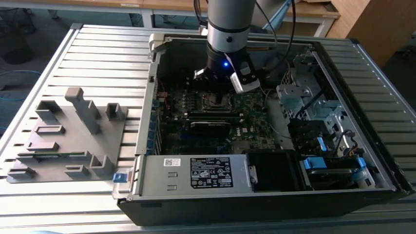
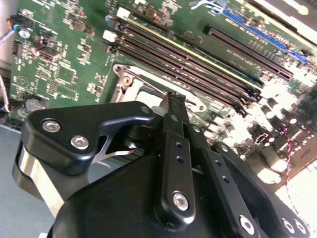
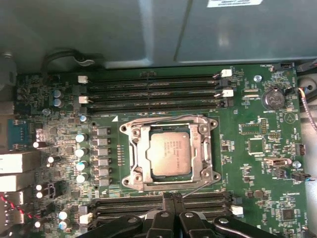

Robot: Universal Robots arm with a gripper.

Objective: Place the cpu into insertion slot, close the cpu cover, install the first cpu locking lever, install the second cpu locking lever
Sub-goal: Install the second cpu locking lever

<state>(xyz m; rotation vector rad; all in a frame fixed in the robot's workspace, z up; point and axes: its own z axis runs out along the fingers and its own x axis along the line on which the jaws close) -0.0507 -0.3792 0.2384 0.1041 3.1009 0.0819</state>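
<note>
Cpu [image 3: 169, 154] is sitting in the insertion slot [image 3: 136, 148], cpu cover [image 3: 204, 148] lying down around it. Gripper [image 3: 172, 198], fingers pressed together and empty, is hovering just beside the socket, inside the computer case [image 1: 383, 165] on a slatted table [image 1: 97, 53].

Grey, tube-shaped arm [image 1: 227, 19] with a silver band, then a black wrist lit by a small blue light [image 1: 225, 63] — white camera block [image 1: 246, 80] at its 4 o'clock. Matte black gripper [image 2: 174, 101] links, silver screws [image 2: 180, 200] throughout.
</note>
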